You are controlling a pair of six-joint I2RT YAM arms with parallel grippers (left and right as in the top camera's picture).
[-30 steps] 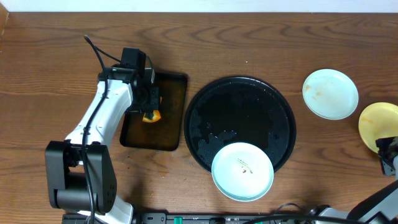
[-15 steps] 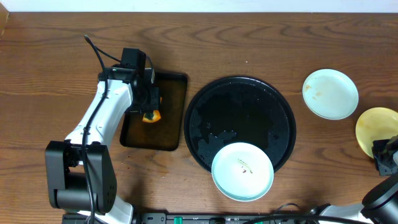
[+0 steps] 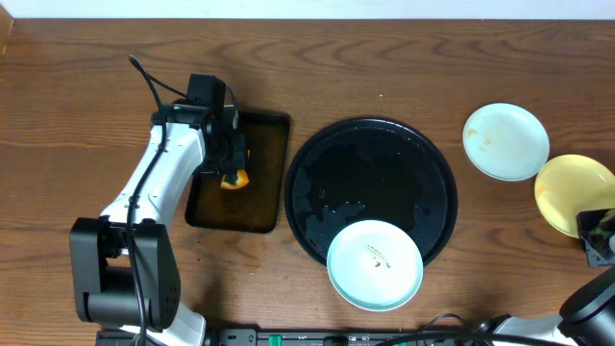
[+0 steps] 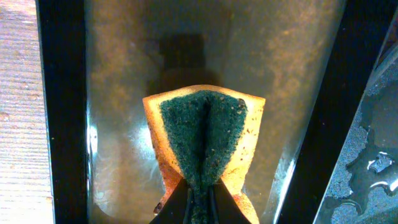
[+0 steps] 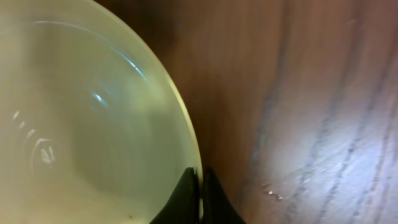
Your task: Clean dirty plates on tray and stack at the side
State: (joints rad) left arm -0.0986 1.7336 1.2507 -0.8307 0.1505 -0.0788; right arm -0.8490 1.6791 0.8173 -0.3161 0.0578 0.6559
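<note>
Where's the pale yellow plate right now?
In the overhead view the pale yellow plate is at the far right, beyond the black tray and beside a mint-white plate, its rim pinched by the right gripper.

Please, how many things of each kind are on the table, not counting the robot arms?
trays: 2 (round tray, rectangular tray)
plates: 3 (yellow plate, mint-white plate on the wood, mint-white plate on the round tray's rim)
sponge: 1
total: 6
</note>
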